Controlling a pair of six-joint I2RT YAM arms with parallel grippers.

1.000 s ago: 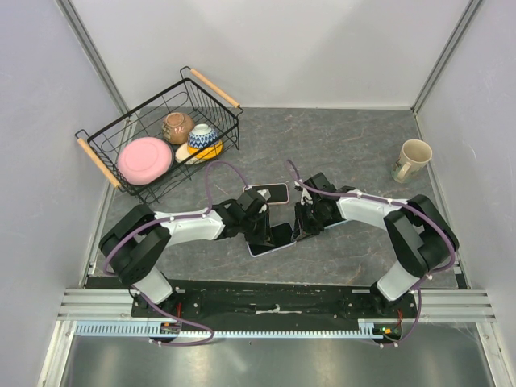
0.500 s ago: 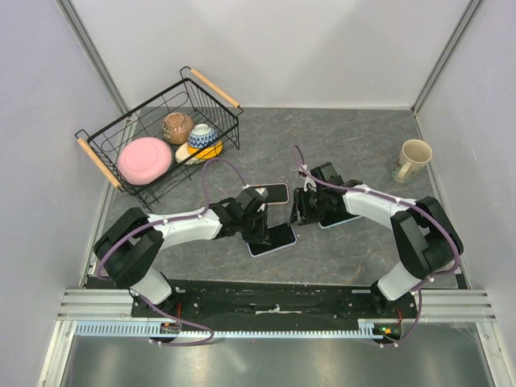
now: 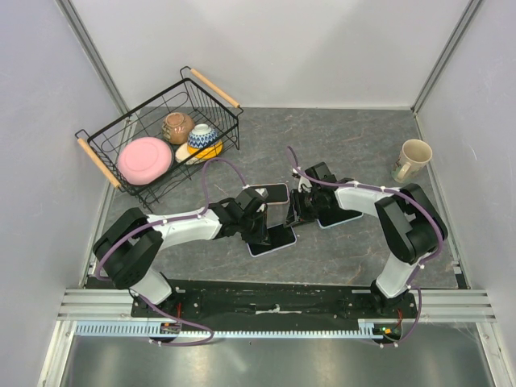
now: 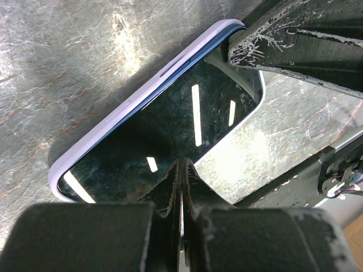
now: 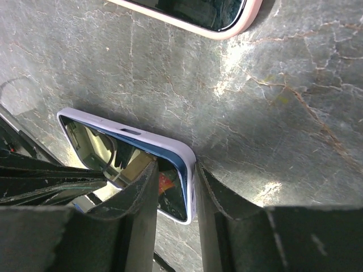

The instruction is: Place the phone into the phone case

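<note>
A dark-screened phone (image 4: 170, 130) lies in a lilac phone case (image 4: 130, 99) on the table, its blue edge showing along one case wall. In the top view it lies just in front of centre (image 3: 278, 239). My left gripper (image 4: 181, 164) is shut, its tips pressed on the screen; it shows in the top view (image 3: 260, 228). My right gripper (image 5: 174, 166) is slightly open astride the case's corner (image 5: 190, 164), one finger over the screen and one outside the wall. It shows in the top view (image 3: 295, 214).
A second phone in a pink case (image 3: 268, 193) lies just behind; it shows in the right wrist view (image 5: 193, 11). A wire basket (image 3: 98, 161) with bowls stands at the back left. A mug (image 3: 413, 158) stands at the right. A dark-screened phone in a pale blue case (image 3: 332, 219) lies under my right arm.
My right gripper has shifted a little and is now at the phone's right corner. My left gripper has stayed pressed on the screen.
</note>
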